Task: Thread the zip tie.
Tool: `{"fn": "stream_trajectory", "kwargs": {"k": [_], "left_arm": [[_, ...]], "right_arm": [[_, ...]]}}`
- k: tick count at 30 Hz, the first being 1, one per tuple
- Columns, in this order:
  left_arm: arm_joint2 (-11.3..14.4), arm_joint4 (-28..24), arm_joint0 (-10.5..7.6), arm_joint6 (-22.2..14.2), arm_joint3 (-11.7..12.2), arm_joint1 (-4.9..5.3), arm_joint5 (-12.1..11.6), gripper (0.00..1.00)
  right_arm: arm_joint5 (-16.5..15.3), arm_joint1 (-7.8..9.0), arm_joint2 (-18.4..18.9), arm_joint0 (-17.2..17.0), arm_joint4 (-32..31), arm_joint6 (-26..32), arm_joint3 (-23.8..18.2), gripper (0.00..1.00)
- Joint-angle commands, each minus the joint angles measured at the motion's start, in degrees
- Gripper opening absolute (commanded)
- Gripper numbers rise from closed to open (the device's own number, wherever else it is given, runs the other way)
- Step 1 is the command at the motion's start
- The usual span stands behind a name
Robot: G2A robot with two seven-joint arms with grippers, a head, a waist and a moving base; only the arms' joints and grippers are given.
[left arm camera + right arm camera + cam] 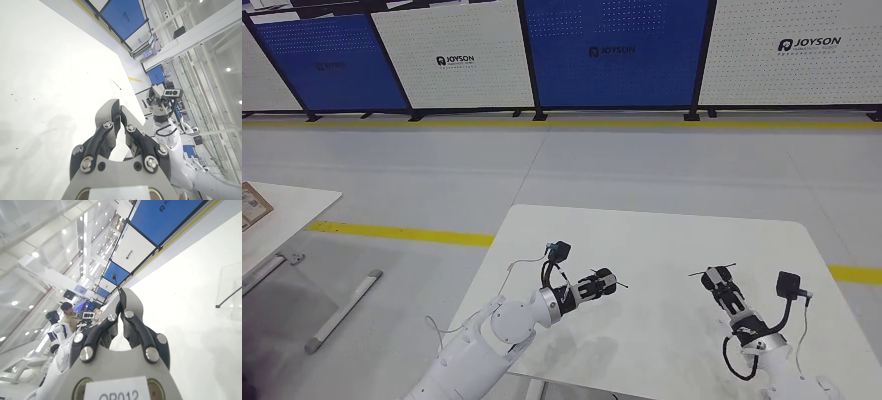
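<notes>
zip tie (114,276) is pinched in the right tool (122,291), which is clenched on its strip with the head poking past the tips, over the worktop (662,230). at 9 o'clock from it, the left tool (120,106) is closed. a second tie (116,84) is on the worktop just beyond.

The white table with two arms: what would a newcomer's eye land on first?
First, the right gripper above the white table, pinching a thin black zip tie whose small head pokes past its fingertips. The left gripper is shut as well, and beyond it a second thin black strip shows against the table; whether it rests there I cannot tell.
</notes>
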Motion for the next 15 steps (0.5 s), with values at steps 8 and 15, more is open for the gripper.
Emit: {"fn": "stream_trajectory", "kwargs": {"k": [8, 15], "left_arm": [[0.0, 0.0, 0.0, 0.0, 0.0, 0.0, 0.0, 0.0], [0.0, 0.0, 0.0, 0.0, 0.0, 0.0, 0.0, 0.0]], "right_arm": [[4.0, -0.91, -3.9, 0.3, -7.5, -6.6, 1.1, 0.0], [4.0, -0.91, -3.9, 0.3, -7.5, -6.6, 1.1, 0.0]]}}
